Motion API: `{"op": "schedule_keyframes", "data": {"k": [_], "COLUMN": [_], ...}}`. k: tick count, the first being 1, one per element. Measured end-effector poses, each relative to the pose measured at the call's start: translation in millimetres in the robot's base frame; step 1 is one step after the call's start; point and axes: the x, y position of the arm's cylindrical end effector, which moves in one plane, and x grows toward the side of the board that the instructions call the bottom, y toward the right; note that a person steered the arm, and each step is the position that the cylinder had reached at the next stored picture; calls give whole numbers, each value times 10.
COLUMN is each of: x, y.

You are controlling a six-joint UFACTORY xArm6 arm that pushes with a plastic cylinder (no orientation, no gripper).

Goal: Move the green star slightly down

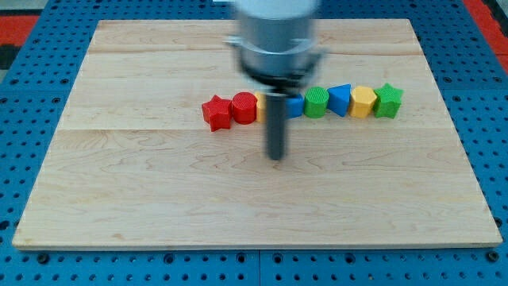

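the blocks are sitting in a row across the middle of the wooden board (119,183), running from the view's left to its right. a red star (215,112) is leading the row at the left, touching a red cylinder (244,106). after that a yellow block (261,109) is peeking out from behind the rod, too hidden to tell its shape, and a blue block (294,106) is showing on the rod's other side, shape also unclear. then a green cylinder (317,102), a blue triangular block (340,99) and a yellow block with angled sides (363,102) are following closely.

the green star (388,100) is sitting at the right end of the row, touching that yellow block.

there is no hand here to spread or pinch, just a dark rod hanging from the blurred arm. my tip (275,157) is moving below the row, under the hidden yellow and blue blocks, well apart from the green star and touching no block.
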Motion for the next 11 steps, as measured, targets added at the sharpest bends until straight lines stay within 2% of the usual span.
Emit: {"op": "schedule_keyframes", "data": {"k": [1,2,4,6,7,8,11], "x": [6,-103,-1555,-1340,-1224,-1132,-637], "y": [1448,2482,2512,1814,1240,1037,1079]}}
